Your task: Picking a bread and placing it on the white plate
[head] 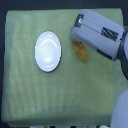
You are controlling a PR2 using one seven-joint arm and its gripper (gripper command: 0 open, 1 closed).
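one arm on my feed, entering from the right edge of the frame and reaching toward upper centre. forearm: grey-white casing, angled up and to the left. gripper: at the upper right of the frame, seen from above; i cannot tell how its jaws stand. pale rounded body part, lower right corner.

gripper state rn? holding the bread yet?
End effector: cannot be told; the arm hides the fingertips over the bread. The bread lies on the green cloth, apart from the white plate.
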